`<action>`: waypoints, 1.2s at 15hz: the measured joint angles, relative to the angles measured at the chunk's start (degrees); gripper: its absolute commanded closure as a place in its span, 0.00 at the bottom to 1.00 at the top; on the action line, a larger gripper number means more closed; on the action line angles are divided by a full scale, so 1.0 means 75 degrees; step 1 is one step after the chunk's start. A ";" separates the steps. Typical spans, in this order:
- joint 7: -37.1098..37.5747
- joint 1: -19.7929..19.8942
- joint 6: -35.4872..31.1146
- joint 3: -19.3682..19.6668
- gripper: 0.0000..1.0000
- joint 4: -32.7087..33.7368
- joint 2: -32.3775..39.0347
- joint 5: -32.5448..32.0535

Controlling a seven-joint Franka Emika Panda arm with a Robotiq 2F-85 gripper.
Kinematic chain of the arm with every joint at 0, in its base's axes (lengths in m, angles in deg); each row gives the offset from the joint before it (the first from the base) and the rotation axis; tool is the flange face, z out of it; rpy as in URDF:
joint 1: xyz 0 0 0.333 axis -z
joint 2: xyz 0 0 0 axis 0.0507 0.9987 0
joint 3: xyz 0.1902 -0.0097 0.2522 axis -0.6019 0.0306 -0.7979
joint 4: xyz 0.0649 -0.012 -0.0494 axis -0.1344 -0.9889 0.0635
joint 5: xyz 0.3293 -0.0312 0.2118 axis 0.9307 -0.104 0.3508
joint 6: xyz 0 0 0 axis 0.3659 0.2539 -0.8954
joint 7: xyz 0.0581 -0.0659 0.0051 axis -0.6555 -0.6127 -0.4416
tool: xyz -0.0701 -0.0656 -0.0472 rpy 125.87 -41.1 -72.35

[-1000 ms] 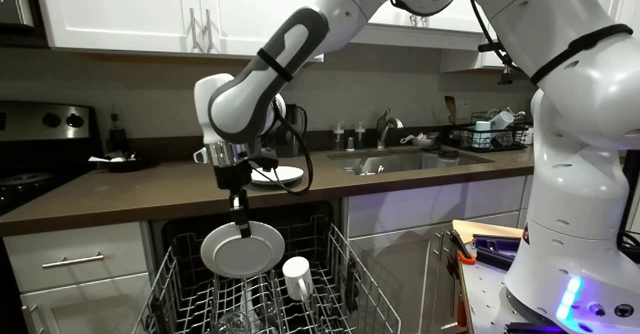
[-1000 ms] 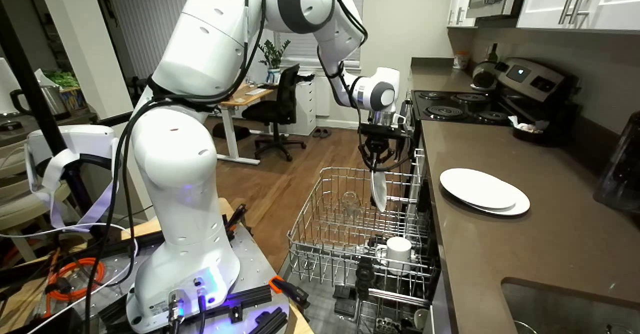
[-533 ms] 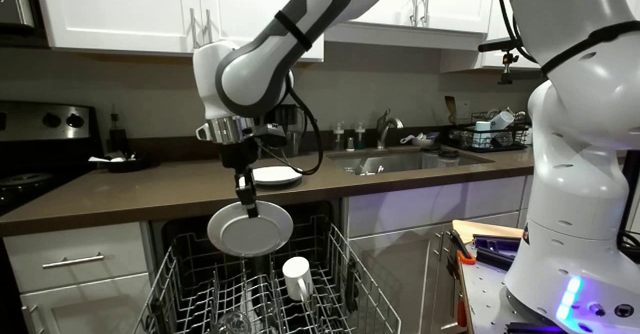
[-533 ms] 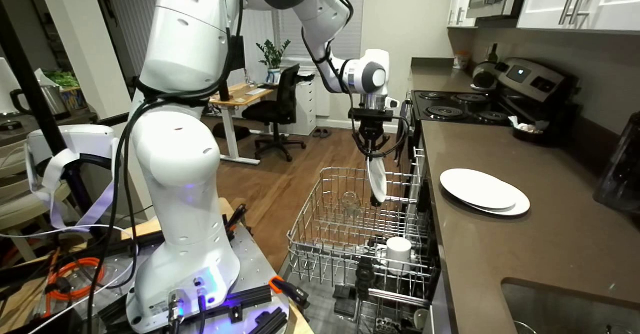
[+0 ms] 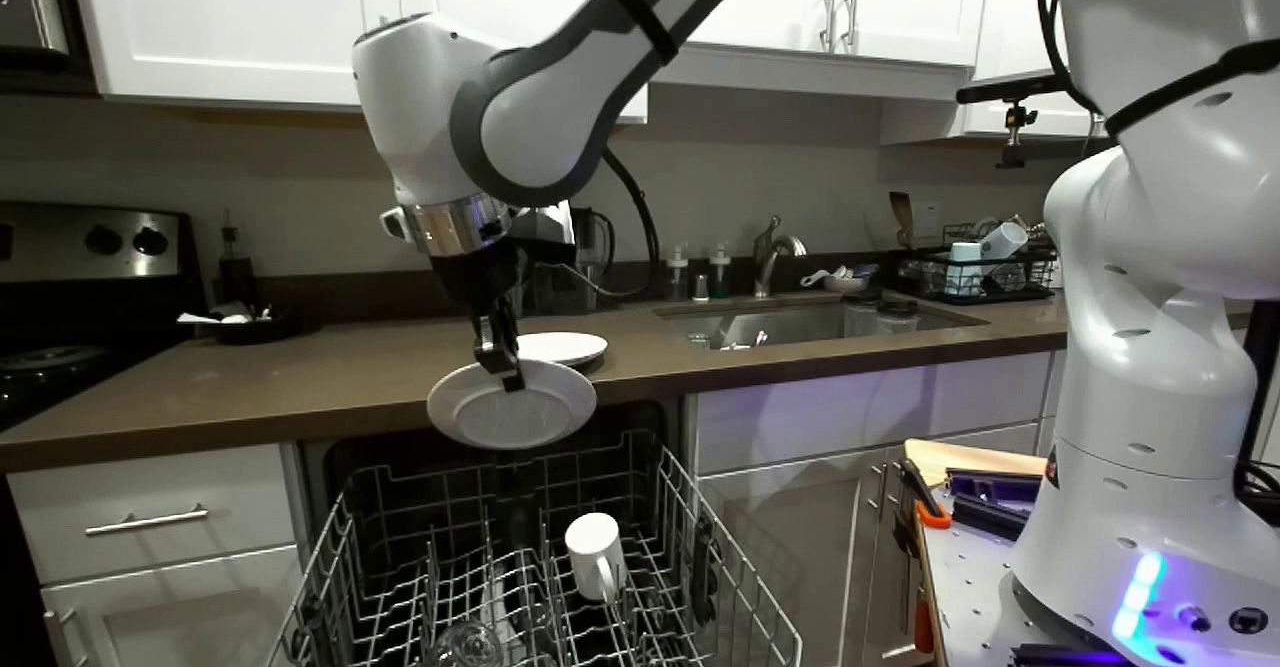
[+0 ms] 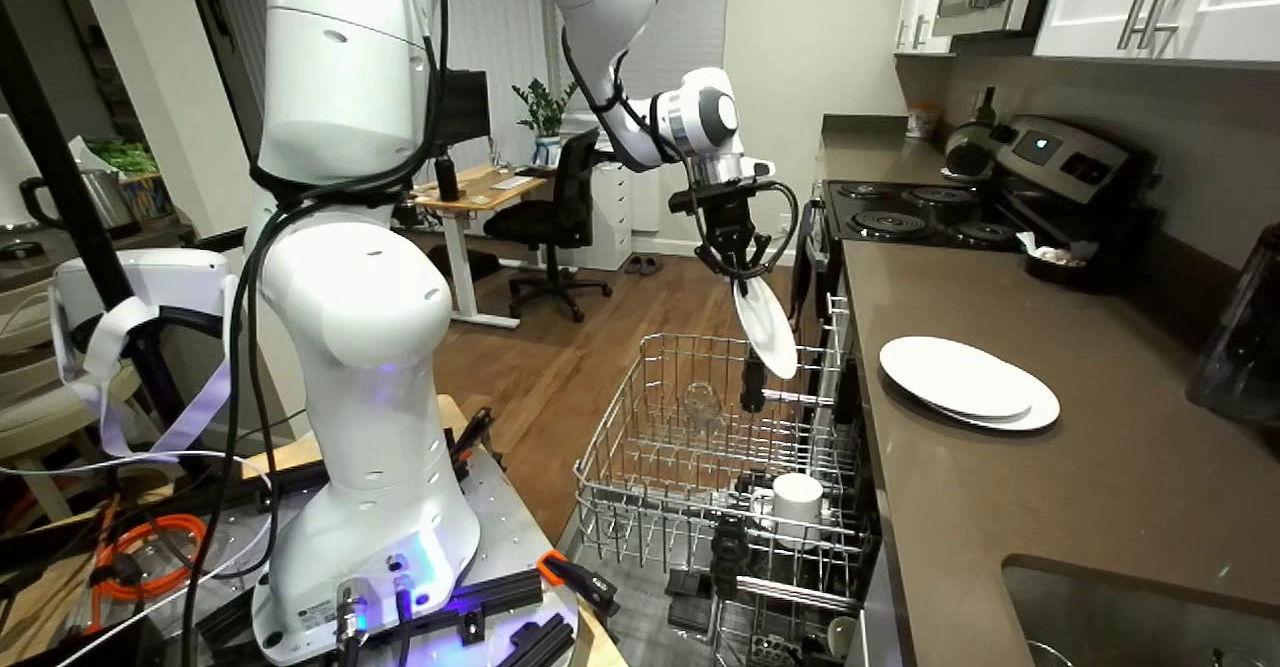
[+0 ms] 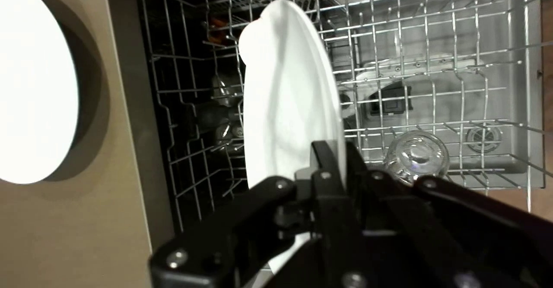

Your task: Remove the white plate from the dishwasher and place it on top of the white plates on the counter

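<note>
My gripper (image 5: 512,379) is shut on the rim of the white plate (image 5: 510,422). It holds the plate hanging tilted above the dishwasher rack (image 5: 640,547), apart from the tines. In an exterior view the plate (image 6: 768,329) slants with its lower edge towards the counter (image 6: 1000,507). The wrist view shows the plate (image 7: 293,106) nearly edge-on between the fingers (image 7: 339,150). The white plates (image 6: 950,377) lie flat on the counter, the upper one offset from the lower. They also show in an exterior view (image 5: 565,349), behind the held plate, and at the left of the wrist view (image 7: 34,85).
A white cup (image 5: 595,552) and a clear glass (image 7: 417,154) stand in the rack. The counter's front edge (image 5: 300,427) lies just behind the plate. A dark pitcher (image 6: 1245,347) stands beyond the stack. The sink (image 6: 1120,612) is further along, the stove (image 6: 890,217) at the opposite end.
My gripper has risen with the white plate, lifting it higher above the rack. The plate has tilted, its lower edge swinging towards the counter. The stacked plates and the cup have not moved.
</note>
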State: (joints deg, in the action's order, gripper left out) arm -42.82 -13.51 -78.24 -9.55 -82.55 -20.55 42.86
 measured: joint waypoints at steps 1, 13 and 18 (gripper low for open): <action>0.0245 -0.0061 0.0139 0.0012 0.93 -0.0001 -0.0052 -0.0251; 0.2280 -0.0181 0.1316 0.0156 0.93 -0.0018 -0.0155 -0.2547; 0.2886 -0.0183 0.1823 0.0167 0.92 -0.0030 -0.0155 -0.3096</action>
State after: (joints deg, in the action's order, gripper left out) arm -21.18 -14.88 -64.56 -8.29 -82.78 -21.71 19.64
